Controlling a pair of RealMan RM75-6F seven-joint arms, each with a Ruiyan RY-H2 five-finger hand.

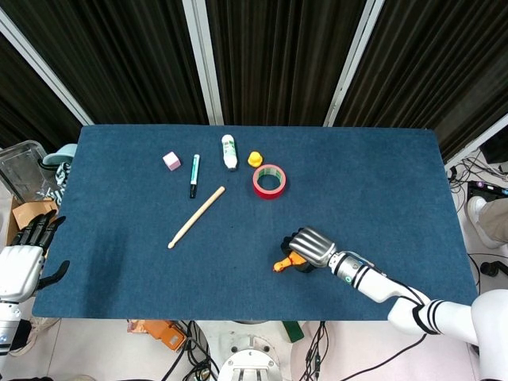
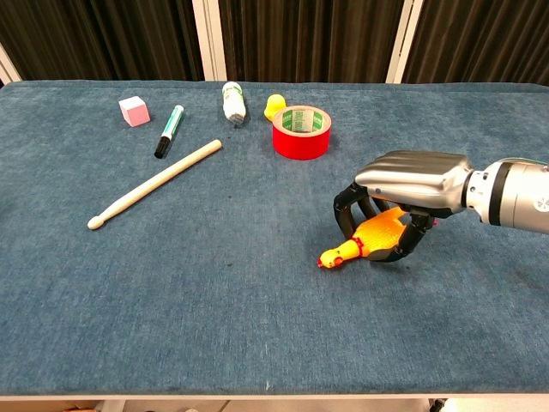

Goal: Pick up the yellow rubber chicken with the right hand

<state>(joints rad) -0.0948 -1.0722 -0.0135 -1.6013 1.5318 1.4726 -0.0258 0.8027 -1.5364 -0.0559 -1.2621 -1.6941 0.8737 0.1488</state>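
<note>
The yellow rubber chicken [image 2: 371,241] lies on the blue table near its front edge, its red-tipped head pointing left. My right hand [image 2: 410,182] covers its body from above, with fingers curled on the far side and the thumb against the near side, gripping it. From the head view the chicken [image 1: 281,265] peeks out left of the right hand [image 1: 308,248]. My left hand [image 1: 24,258] hangs off the table's left edge, fingers apart, holding nothing.
At the back stand a red tape roll [image 2: 301,131], a small yellow toy [image 2: 274,106], a white bottle [image 2: 232,101], a marker [image 2: 168,130] and a pink cube [image 2: 133,111]. A wooden stick [image 2: 154,184] lies at mid left.
</note>
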